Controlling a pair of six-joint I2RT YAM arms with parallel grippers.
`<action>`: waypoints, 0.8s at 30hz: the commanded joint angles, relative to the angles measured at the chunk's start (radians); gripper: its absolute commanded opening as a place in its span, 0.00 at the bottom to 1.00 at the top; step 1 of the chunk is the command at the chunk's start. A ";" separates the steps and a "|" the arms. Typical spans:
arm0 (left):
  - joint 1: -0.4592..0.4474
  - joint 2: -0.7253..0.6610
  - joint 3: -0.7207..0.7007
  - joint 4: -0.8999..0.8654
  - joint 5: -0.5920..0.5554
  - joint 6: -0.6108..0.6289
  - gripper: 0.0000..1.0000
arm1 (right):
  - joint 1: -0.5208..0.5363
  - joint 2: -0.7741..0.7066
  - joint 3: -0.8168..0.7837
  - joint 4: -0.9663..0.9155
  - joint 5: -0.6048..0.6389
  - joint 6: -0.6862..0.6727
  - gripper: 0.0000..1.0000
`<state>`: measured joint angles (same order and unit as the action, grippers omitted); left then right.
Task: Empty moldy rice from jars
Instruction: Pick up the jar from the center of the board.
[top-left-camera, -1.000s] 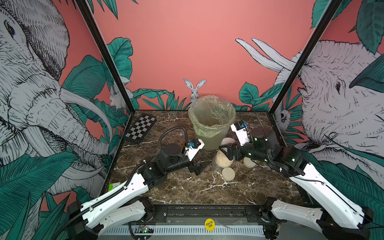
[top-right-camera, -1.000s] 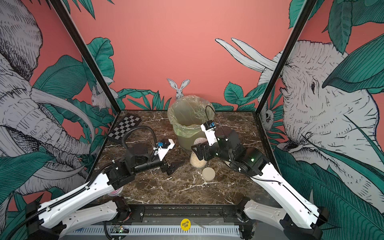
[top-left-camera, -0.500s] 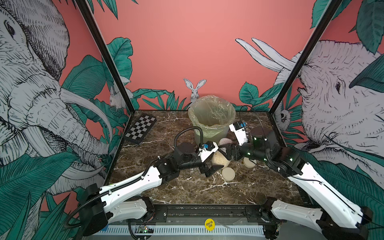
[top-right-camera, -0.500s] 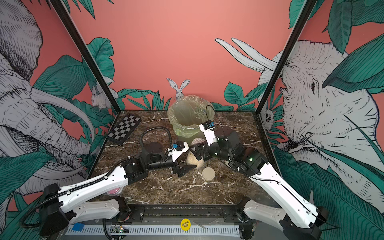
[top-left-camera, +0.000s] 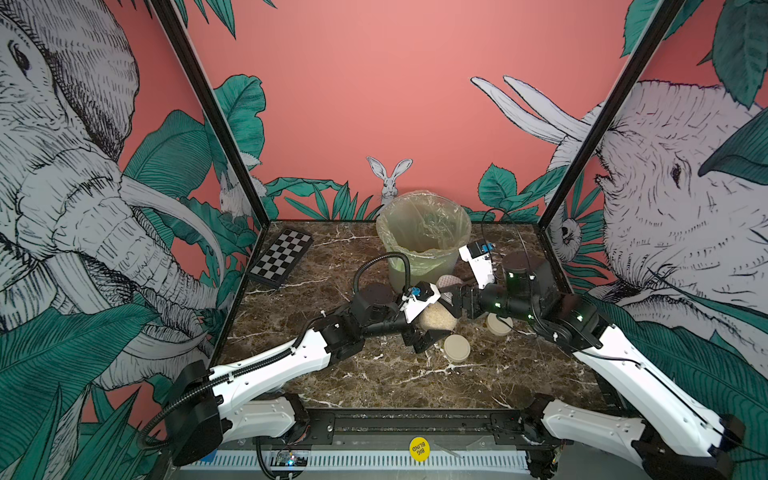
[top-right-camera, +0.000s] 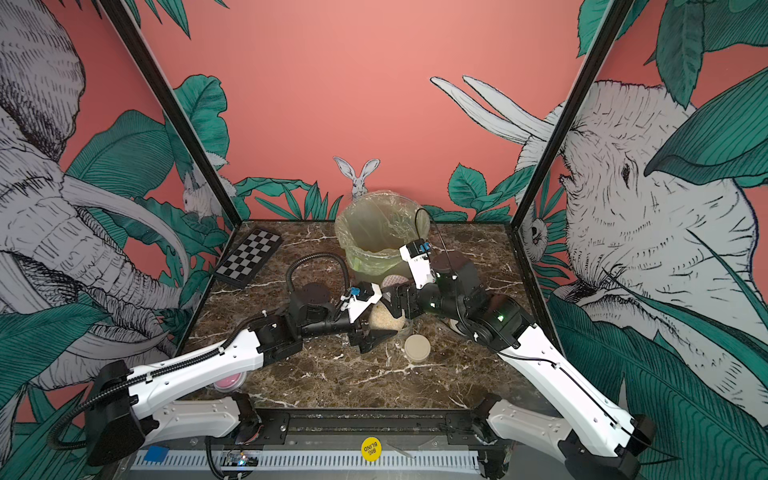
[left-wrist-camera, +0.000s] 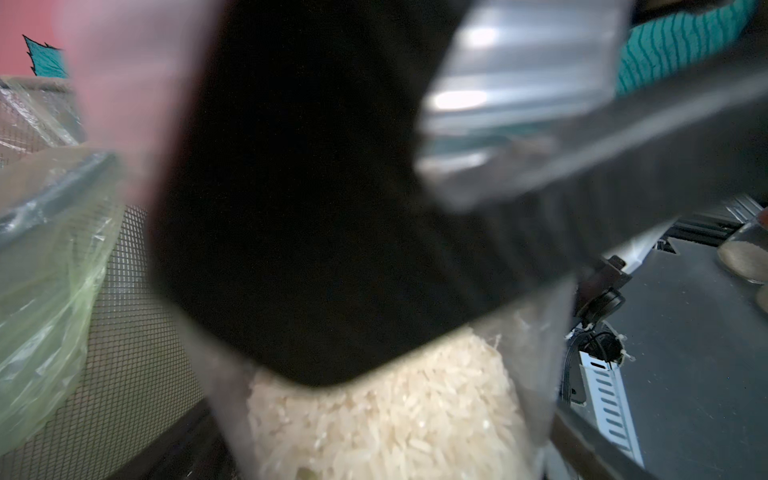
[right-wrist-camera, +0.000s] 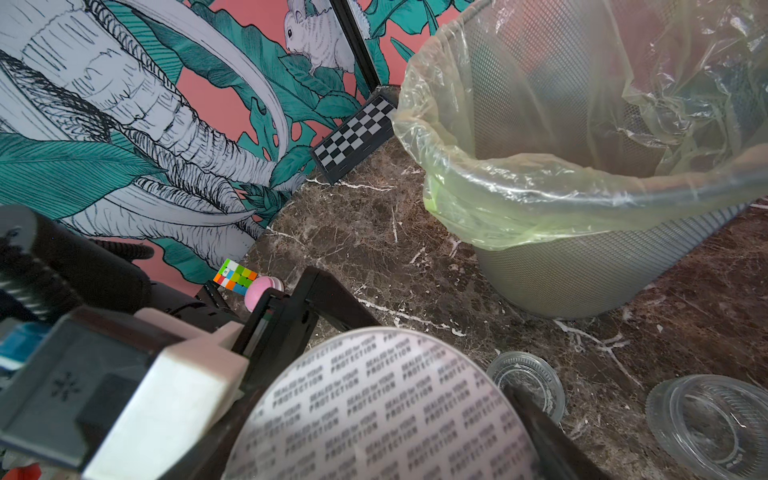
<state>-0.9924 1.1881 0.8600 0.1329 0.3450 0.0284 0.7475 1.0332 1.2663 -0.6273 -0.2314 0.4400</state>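
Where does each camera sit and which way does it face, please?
Both top views: high at the front, looking down and back across the marble table to the bin; the left arm and right arm show.
Left wrist: on the left arm, close against the tall jar of rice; one dark pincer finger blocks the middle.
Right wrist: on the right arm, above the jar's printed lid, facing the bin and chessboard; a pincer finger edges the lid.
Shared: all show the bin and tall jar.
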 joint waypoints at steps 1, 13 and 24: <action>-0.003 -0.005 0.031 0.014 0.010 0.026 1.00 | -0.008 -0.009 0.005 0.110 -0.035 0.018 0.62; -0.003 -0.011 0.017 0.047 -0.009 0.023 0.99 | -0.021 -0.028 -0.011 0.146 -0.049 0.051 0.60; -0.003 -0.023 -0.002 0.085 -0.040 0.026 0.99 | -0.032 -0.056 -0.043 0.181 -0.047 0.104 0.59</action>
<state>-0.9924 1.1889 0.8650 0.1883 0.3107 0.0425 0.7231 1.0115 1.2194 -0.5465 -0.2703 0.5167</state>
